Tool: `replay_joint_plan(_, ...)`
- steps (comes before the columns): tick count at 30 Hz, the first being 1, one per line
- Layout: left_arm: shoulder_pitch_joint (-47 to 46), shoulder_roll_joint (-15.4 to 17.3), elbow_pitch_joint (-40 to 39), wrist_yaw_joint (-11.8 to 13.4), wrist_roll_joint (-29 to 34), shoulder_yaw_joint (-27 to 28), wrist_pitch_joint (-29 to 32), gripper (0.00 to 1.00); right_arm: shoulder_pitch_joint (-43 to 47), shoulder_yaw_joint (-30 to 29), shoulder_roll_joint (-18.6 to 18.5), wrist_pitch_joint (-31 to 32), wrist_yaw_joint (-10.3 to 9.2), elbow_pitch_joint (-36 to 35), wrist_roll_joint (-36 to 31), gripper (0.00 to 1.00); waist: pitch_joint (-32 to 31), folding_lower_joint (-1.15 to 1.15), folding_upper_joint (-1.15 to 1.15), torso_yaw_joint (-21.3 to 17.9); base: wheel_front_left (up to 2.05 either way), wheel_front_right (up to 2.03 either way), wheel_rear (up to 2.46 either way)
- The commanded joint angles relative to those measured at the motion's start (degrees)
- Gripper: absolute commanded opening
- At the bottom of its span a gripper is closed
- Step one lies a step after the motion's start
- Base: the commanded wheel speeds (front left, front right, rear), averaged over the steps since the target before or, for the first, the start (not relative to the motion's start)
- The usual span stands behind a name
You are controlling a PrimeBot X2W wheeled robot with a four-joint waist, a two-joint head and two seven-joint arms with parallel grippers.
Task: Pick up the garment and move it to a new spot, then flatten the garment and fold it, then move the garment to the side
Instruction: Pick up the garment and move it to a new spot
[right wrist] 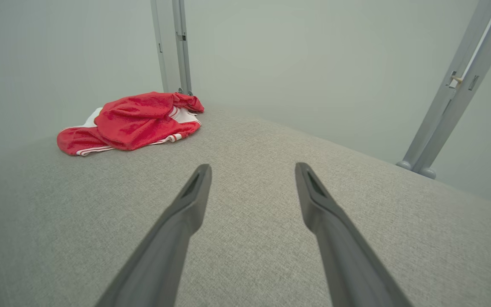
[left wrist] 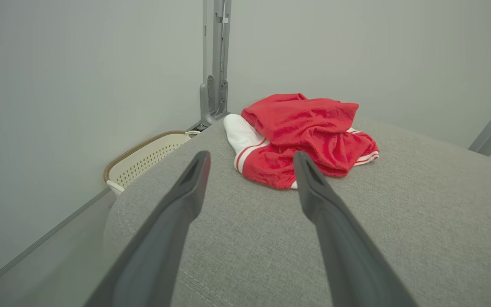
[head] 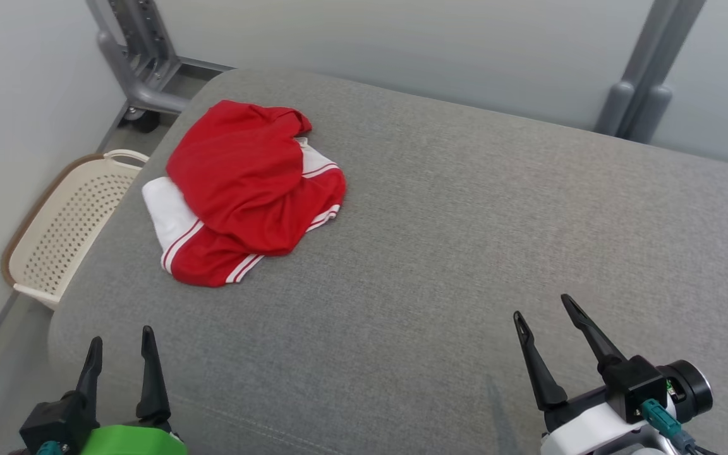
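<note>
Head view: left end effector [head: 121, 336] at lower left, dark fingers parted w/ a moderate gap, released, gripping nothing, tips over the near-left edge of the grey cushion [head: 465, 221]. Right end effector [head: 543, 306] at lower right, fingers splayed just as wide, also empty, above bare fabric; can't tell if the tips touch it. Fingers are long, matte, dark, tapering to points. Left wrist housing is green, right one white w/ a teal plug.

Cushion: coarse grey woven upholstery, rounded corners, stitched seam along the near edge. Garment [head: 244, 189]: red sports-type fabric w/ a white panel & white stripes, crumpled in a loose heap, not flat. It lies on the cushion's far-left part, near the corner. It's well apart from both end effectors: ahead of the left one & a bit to its right, far ahead & to the left of the right one.

Cream perforated basket [head: 67, 221] w/ a brown rim sits beside the cushion's left edge.
</note>
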Motion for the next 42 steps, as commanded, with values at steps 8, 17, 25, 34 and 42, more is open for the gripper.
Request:
replay_joint_plan(8, 2.70, -0.86, -2.31, -0.09, 0.82, 2.60, -0.17, 1.00, -0.71, 2.21, -0.74, -0.16, -0.08, 0.53, 0.91, 1.00, -1.62, 0.00, 0.00, 6.89, 0.00, 0.00, 0.00)
replay_joint_plan(17, -8.44, -2.77, 2.04, -1.41, -0.53, -2.01, 5.65, 1.00, -1.24, 0.60, -1.89, -0.16, -0.08, -1.77, 0.55, 1.00, 3.31, 0.00, 0.00, 3.55, 0.00, 0.00, 0.00)
replay_joint_plan(25, -31.04, -3.54, 15.64, 0.08, -5.41, -1.22, 18.10, 1.00, -5.06, 1.07, -3.50, -0.16, -0.08, -4.08, -0.13, 1.00, 13.42, 0.00, 0.00, -2.92, 0.00, 0.00, 0.00)
replay_joint_plan(34, -46.06, -1.06, 35.40, -2.09, -9.41, -1.00, 29.82, 1.00, -7.54, 1.47, -3.23, -0.17, -0.08, -4.47, 0.78, 1.00, 19.88, 0.00, 0.00, -8.17, 0.00, 0.00, 0.00)
replay_joint_plan(42, -49.90, 1.71, 45.98, -2.02, -9.12, -0.86, 29.53, 0.40, -9.30, 1.17, -2.69, -0.17, -0.08, -4.99, 1.15, 1.00, 20.53, 0.00, 0.00, -10.98, 0.00, 0.00, 0.00)
